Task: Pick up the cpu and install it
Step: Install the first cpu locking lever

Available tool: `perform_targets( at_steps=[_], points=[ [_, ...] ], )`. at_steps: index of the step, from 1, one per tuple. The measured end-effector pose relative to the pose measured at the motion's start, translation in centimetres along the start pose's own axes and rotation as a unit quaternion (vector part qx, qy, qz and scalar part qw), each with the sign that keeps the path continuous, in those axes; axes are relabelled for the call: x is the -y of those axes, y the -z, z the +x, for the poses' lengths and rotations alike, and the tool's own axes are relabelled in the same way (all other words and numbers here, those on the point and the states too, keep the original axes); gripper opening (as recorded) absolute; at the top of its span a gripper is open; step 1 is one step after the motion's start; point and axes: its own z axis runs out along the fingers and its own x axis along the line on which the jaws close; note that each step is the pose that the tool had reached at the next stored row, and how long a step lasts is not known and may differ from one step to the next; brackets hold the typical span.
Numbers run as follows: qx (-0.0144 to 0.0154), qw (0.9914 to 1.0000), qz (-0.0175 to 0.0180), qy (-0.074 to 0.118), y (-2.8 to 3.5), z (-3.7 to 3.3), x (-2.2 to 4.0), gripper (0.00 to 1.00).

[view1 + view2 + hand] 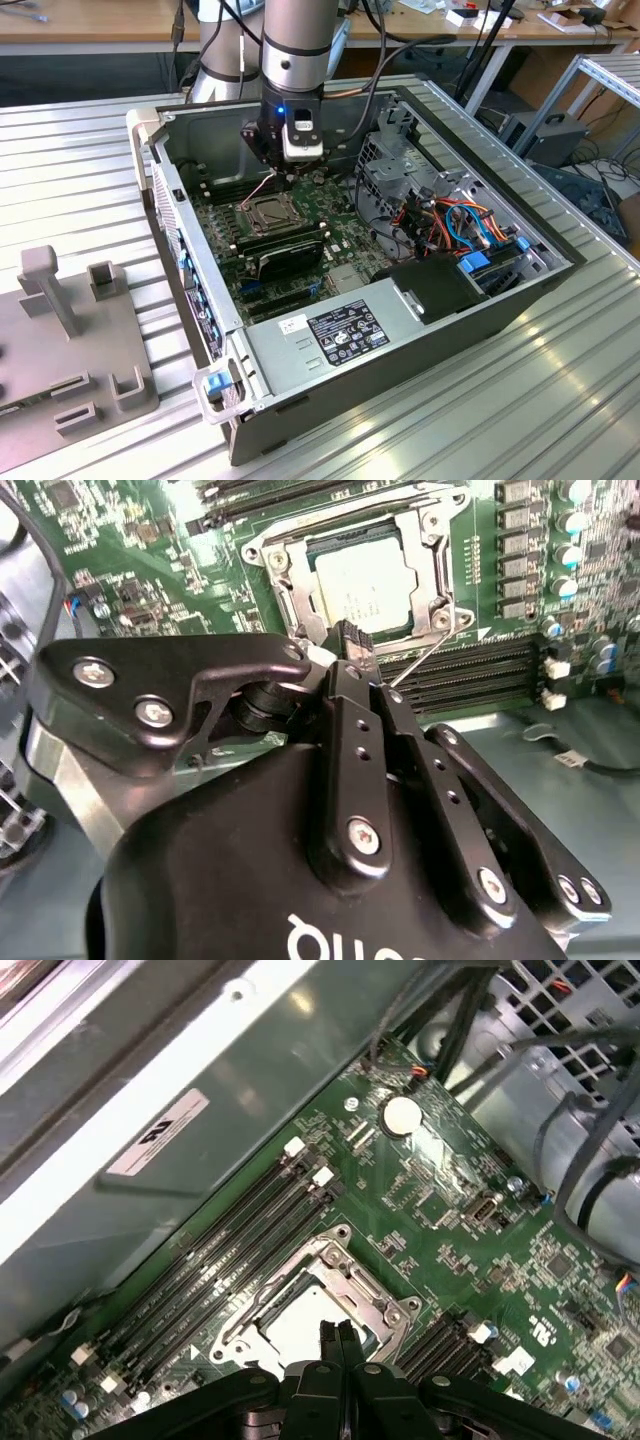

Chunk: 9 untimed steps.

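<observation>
Closest to us in the second wrist view, the black two-fingered gripper (352, 648) has its fingers pressed together, with nothing that we can see between them. Just beyond the tips, the small square cpu with a dull silver-grey top (362, 583) lies flat inside the dark metal-framed socket (283, 590) on the green motherboard (120, 550). Farther off we see long black memory slots (220, 1250) and the grey metal case wall (250, 1050).

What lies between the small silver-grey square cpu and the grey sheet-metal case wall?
In the first wrist view, the socket's silver metal frame, then parallel long black memory slots, lie between cpu and case wall.
</observation>
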Motion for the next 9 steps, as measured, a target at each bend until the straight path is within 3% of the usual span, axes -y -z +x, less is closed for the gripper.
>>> perform_targets(
  at_steps=[7,9],
  points=[
    [-0.0001,1.0,-0.0001,0.002,0.0,0.0,0.0,0.11],
    [-0.0005,0.99991,-0.0006,0.013,0.01,0.0,0.0,0.11]
  ],
)
